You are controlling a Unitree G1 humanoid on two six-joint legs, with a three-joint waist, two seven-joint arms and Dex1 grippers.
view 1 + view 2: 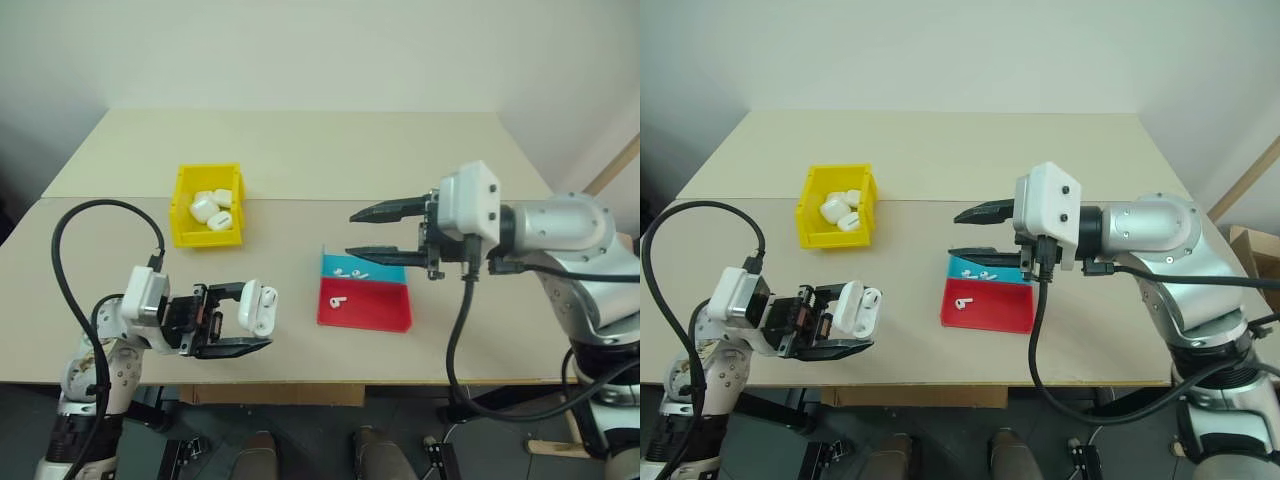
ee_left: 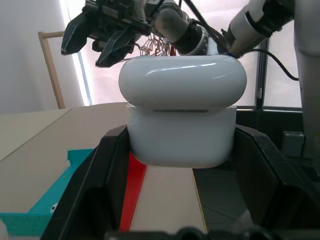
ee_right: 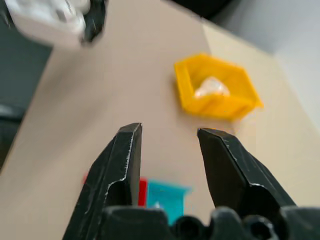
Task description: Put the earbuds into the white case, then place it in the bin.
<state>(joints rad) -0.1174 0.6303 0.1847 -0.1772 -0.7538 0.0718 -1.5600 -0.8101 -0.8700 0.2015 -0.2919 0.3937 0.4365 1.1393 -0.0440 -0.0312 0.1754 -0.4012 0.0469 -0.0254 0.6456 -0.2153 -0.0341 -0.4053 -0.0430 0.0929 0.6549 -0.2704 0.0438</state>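
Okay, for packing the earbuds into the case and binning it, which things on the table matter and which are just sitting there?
Part of the job:
- white case, held in the left gripper
- earbuds in the red and blue tray
- yellow bin
- right gripper, open over the tray

Just lying about:
- other white cases already in the bin

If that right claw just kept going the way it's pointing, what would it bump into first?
Probably bare table between the yellow bin and the tray. The right gripper points left, slightly down; depth is unclear.

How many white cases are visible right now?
4, perhaps more hidden: one white case held in the left gripper, and about three cases piled inside the yellow bin.
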